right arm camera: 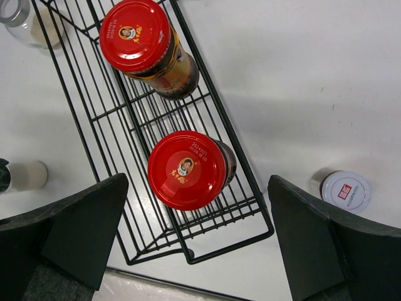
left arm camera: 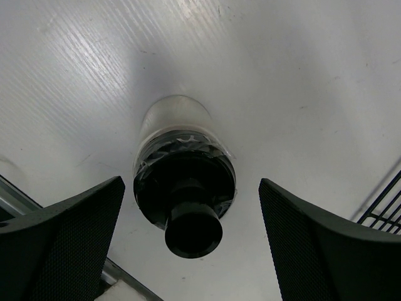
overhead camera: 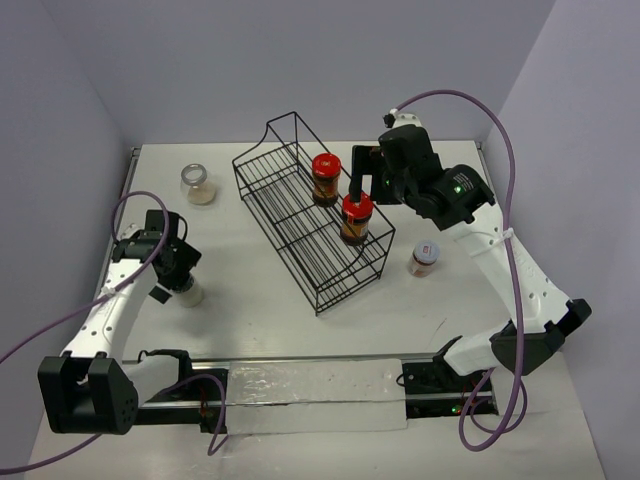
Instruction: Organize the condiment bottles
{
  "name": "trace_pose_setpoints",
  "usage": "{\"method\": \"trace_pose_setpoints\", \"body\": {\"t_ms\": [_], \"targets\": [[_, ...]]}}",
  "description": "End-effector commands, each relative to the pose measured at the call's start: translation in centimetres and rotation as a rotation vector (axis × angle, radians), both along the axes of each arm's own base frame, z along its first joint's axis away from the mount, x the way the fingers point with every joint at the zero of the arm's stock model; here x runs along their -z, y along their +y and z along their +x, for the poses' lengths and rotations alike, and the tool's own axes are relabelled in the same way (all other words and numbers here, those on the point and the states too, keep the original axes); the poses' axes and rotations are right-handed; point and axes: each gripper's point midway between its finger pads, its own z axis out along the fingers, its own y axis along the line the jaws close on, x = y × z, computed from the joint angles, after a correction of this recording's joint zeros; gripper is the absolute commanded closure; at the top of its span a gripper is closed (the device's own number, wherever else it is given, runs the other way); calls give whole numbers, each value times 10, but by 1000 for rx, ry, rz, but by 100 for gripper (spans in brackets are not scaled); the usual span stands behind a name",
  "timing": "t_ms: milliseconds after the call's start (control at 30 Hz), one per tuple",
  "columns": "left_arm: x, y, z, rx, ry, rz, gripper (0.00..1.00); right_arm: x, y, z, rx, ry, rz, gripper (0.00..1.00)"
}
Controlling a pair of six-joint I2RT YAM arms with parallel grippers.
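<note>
Two red-lidded jars (overhead camera: 326, 176) (overhead camera: 356, 217) with dark contents stand in the black wire rack (overhead camera: 318, 300). My right gripper (overhead camera: 366, 190) hovers open just above the nearer one (right arm camera: 187, 169), with a finger on each side of it; the farther one (right arm camera: 136, 34) is behind it. A white-lidded jar (overhead camera: 424, 258) (right arm camera: 346, 190) stands on the table right of the rack. A clear jar with pale contents (overhead camera: 198, 184) (right arm camera: 19, 19) stands at the back left. My left gripper (overhead camera: 172, 283) (left arm camera: 190, 183) is open above the clear black-capped bottle (left arm camera: 185, 194) (overhead camera: 188, 293), which stands upright between the fingers, untouched.
The rack (right arm camera: 216, 100) lies diagonally across the table's middle; its corner shows in the left wrist view (left arm camera: 382, 207). A metal rail with clear plastic sheeting (overhead camera: 310, 390) runs along the near edge. Purple walls enclose the table.
</note>
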Motion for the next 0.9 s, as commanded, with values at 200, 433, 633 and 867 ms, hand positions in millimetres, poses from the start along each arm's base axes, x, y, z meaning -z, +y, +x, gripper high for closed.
{"method": "trace_pose_setpoints", "body": {"t_ms": [200, 433, 633, 867], "targets": [[1, -6, 7, -10, -58, -32, 19, -18, 0, 0, 8, -65, 46, 0], [-4, -7, 9, -3, -78, -34, 40, -22, -2, 0, 20, -82, 60, 0], [-44, -14, 31, 182, -176, -3, 86, -22, -1, 1, 19, -80, 57, 0], [-168, -46, 74, 550, -470, 87, 90, -24, -1, 2, 22, -87, 60, 0]]}}
